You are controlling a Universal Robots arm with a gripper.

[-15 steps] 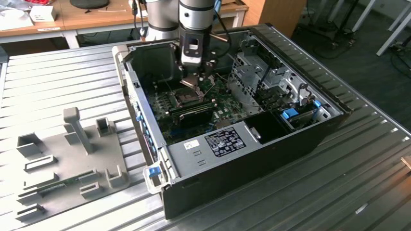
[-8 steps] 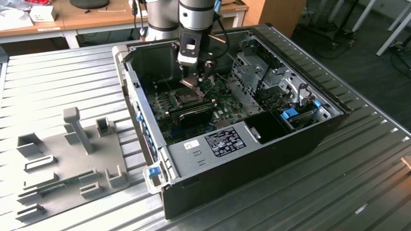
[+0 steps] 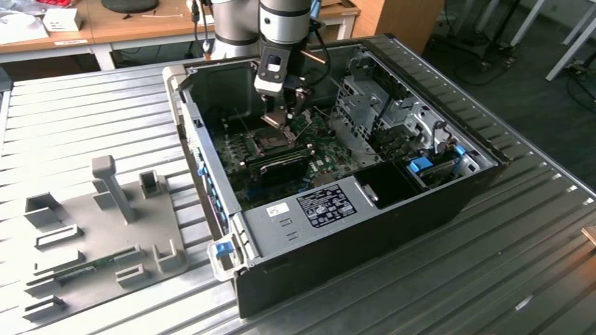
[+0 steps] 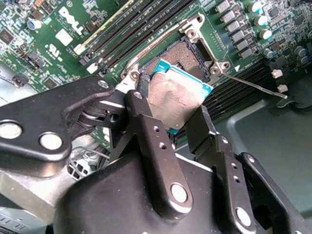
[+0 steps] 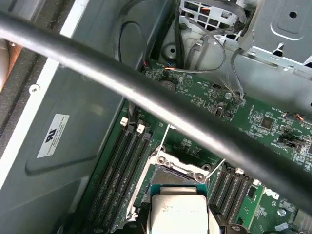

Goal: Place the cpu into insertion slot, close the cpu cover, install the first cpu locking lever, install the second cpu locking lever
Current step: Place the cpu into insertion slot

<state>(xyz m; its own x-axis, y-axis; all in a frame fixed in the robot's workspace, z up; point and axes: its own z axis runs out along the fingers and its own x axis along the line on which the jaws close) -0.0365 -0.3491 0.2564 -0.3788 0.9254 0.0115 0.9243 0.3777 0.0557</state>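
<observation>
The black metal pincer (image 4: 170,106) is clenched on the cpu (image 4: 178,95), a small flat square chip with a silvery-tan metal top and a teal edge, one finger (image 4: 146,124) pressing on each of two opposite sides. In both wrist views the chip (image 5: 178,213) hangs tilted over the insertion slot (image 4: 189,52), a square dark-centred socket with a bright metal rim, and hides the nearer part of that dark centre; whether the chip touches the socket cannot be told. A thin silvery wire lever (image 4: 253,84) runs out from one corner of the socket over the board. Long black memory slots (image 4: 131,24) lie just beside the socket on the green circuit board (image 4: 44,29), and in the first wrist view such slots (image 5: 122,165) flank the socket's rim (image 5: 178,168) on both sides, with a thick black cable (image 5: 146,92) crossing in front. In the exterior view the grey robot arm (image 3: 284,21) reaches straight down into an open black computer case (image 3: 373,244) lying on its side, its pincer (image 3: 284,115) just above the socket (image 3: 276,143). The case rests on a ribbed silvery metal table (image 3: 84,118). Towards the exterior view's left, a flat grey fixture plate (image 3: 102,230) with upright holders lies on the same table, apart from the case. Beyond the table stands a wooden desk (image 3: 139,24).
</observation>
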